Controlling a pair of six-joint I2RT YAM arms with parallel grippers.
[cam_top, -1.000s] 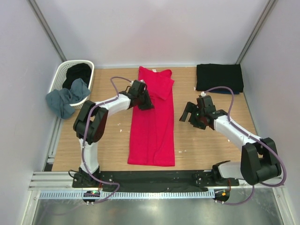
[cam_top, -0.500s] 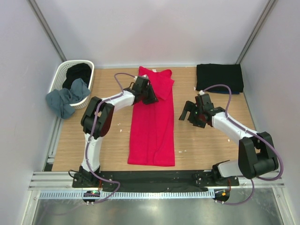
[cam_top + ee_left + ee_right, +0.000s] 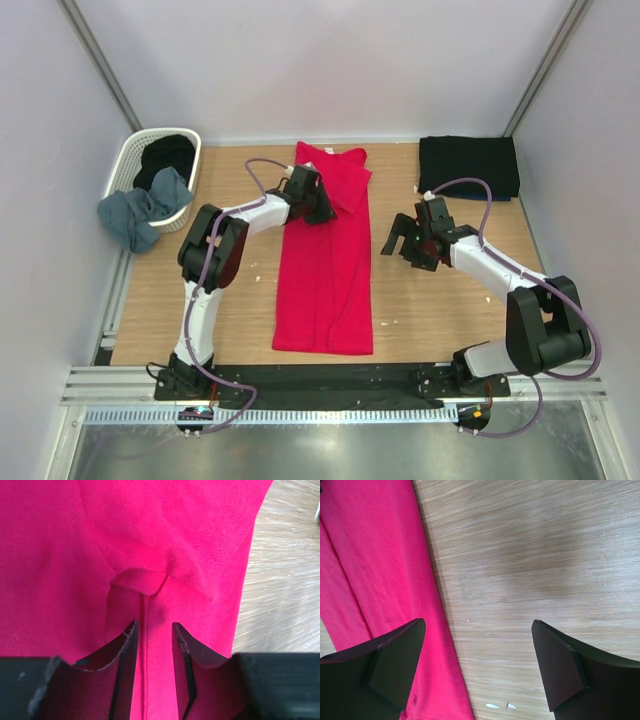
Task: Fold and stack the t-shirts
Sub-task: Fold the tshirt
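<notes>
Creeping farther toward the far end of the red shirt [image 3: 325, 270], lying lengthwise mid-tabletop [image 3: 420, 320], and easing the left jaws together above its seam. Holding the right jaws spread wide just right of it.

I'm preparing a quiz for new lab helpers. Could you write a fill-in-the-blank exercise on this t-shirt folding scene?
1. A grey-blue cloth t-shirt hangs over the rim of the white plastic lattice basket, which holds a ___ garment.
2. The folded black cloth t-shirt lies at the far ___ corner of the table.
3. Between the right claw's wide-open fingers shows mostly bare ___.
4. The left claw is above the long cloth t-shirt, whose colour is ___.
Missing: black; right; wood; red.
</notes>
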